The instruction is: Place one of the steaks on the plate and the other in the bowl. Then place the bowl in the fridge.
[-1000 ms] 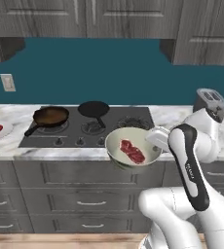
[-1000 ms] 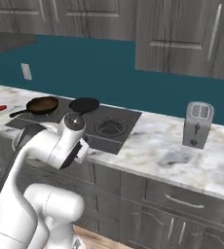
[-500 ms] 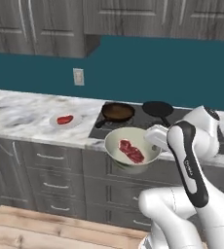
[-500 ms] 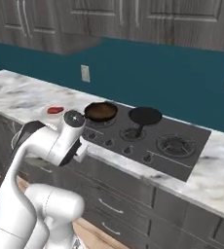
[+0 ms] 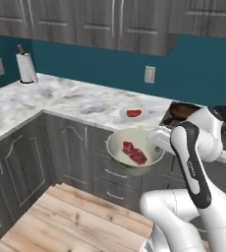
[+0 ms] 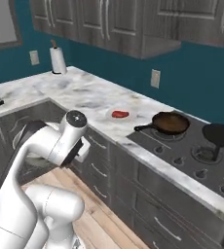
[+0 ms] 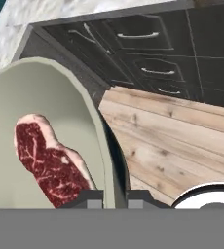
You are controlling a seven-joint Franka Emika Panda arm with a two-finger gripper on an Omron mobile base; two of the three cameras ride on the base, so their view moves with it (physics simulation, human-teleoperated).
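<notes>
The jaws (image 7: 109, 197) pinch the rim of the bowl (image 5: 116, 146), which hangs off the surface with one steak (image 5: 135, 152) inside. Rigid but likely weighty, it may tip from a one-sided rim hold, so it should stay level. The other steak (image 5: 133, 113) lies on the plate (image 5: 124, 115), beyond.

The left base view looks from behind the arm, to its left, forward and down at the corner of the desk (image 5: 80, 103), with the bowl (image 5: 134, 150) near the middle and close. The right base view looks from behind on the other side, along the same desk (image 6: 84, 95) toward the stove (image 6: 192, 151). Both share the plate (image 5: 133, 114) (image 6: 119, 115) and the paper roll (image 5: 25, 66) (image 6: 58, 60). The hand view sits right at the bowl's (image 7: 60, 92) rim, facing the wooden floor (image 7: 172, 141) and drawers (image 7: 153, 53).
</notes>
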